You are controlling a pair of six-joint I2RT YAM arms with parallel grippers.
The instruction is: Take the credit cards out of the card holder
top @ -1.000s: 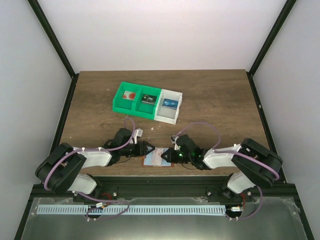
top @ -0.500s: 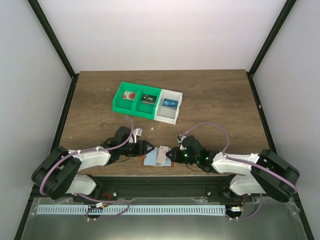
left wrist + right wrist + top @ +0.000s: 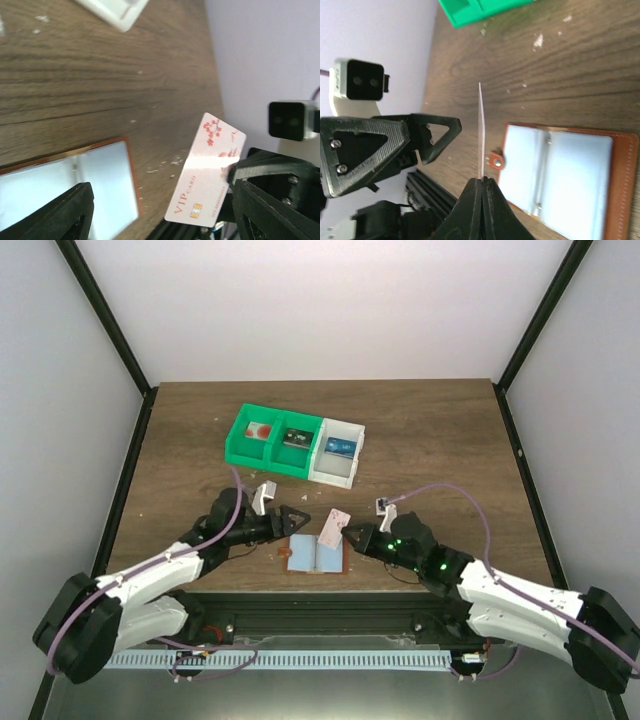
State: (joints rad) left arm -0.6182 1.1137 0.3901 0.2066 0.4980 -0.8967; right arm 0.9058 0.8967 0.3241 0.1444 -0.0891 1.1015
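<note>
The left gripper (image 3: 292,517) hangs wide and empty by the far left edge of the wallet (image 3: 315,556), which lies open near the table's near edge. The right gripper (image 3: 348,533) pinches the pink card (image 3: 336,528) above its far right corner.

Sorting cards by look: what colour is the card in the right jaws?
The card is pale whitish-pink with red blossoms; left wrist view shows it best.

Pink VIP card (image 3: 207,167) held in air nr brown card holder (image 3: 316,555) lying open, flat.
</note>
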